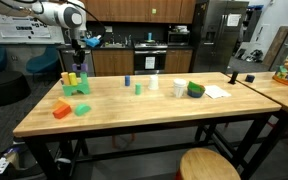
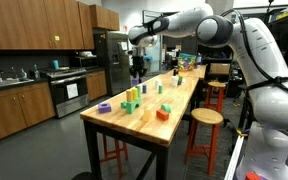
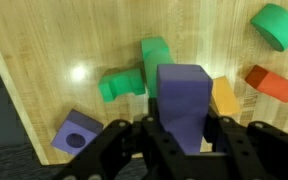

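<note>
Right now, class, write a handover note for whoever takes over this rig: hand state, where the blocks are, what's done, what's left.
Hand: shut on the tall purple block, held above the other blocks.
Below it on the wooden table: green blocks, yellow block, red block, purple block with a hole.
Done: tall purple block gripped, clear of the table.
Left: it is not yet set down.

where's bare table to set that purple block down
Widest bare stretch of table: along the edge by the stool, between the green cylinder and the paper. Crowded under the claw holding the purple block: green blocks, yellow block, orange block.
</note>
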Tool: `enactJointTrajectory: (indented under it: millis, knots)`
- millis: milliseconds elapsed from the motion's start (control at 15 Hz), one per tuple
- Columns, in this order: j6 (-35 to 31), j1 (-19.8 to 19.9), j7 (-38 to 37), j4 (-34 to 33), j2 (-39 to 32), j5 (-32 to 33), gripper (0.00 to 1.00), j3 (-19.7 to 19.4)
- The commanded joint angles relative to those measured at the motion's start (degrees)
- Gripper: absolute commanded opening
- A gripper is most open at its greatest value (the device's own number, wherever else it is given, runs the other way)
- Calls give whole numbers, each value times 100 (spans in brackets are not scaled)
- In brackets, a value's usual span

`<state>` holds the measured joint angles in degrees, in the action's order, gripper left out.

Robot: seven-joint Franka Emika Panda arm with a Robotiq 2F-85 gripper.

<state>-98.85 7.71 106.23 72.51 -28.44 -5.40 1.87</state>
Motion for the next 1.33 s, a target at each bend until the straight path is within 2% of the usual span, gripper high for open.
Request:
enactJointTrajectory:
  millis: [0,1267]
  knots:
    - [80,-7,-56,-168,-61,53,16,15]
    - [125,-26,-57,-129,-173,48,16,48]
